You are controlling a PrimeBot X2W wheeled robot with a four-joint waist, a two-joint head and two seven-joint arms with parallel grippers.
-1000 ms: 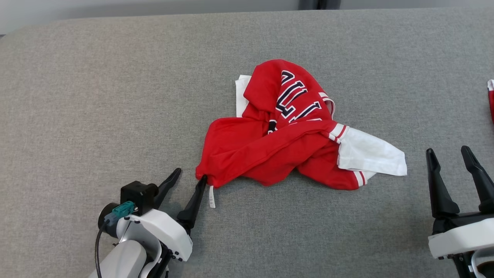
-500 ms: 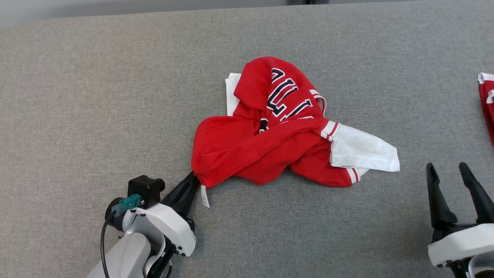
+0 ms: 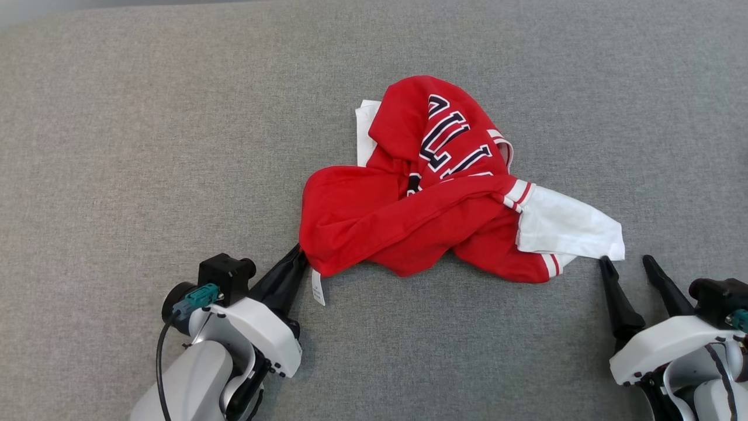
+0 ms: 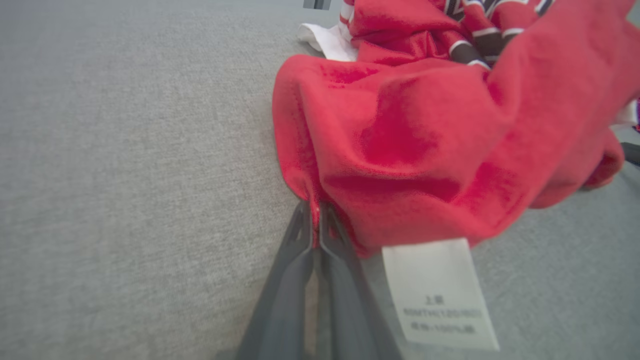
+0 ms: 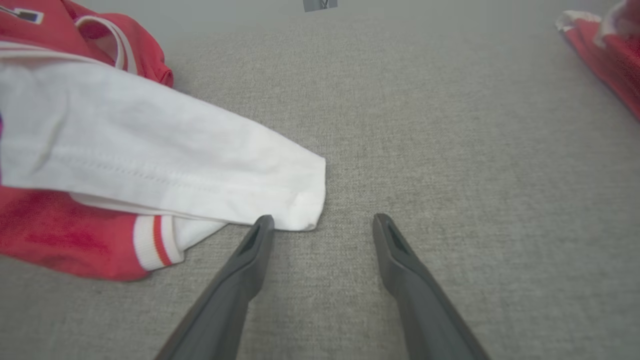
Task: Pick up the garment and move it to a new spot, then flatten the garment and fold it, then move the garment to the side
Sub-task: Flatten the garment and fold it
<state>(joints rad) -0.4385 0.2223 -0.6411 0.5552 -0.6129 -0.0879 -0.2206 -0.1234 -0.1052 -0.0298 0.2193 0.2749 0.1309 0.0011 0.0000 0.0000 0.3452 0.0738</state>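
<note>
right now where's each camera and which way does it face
Head view: on the head, looking down at the red jersey on grey cloth; left gripper and right gripper show.
Left wrist view: along shut fingers pinching the jersey's edge beside its care label.
Right wrist view: along open fingers at the white sleeve.
All share the jersey.

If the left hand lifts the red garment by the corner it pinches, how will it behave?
Probably floppy: the garment lies in soft crumpled folds, so it should hang below the left hand. Likely light, since the cloth looks thin. The white sleeve may trail over the grey surface.
</note>
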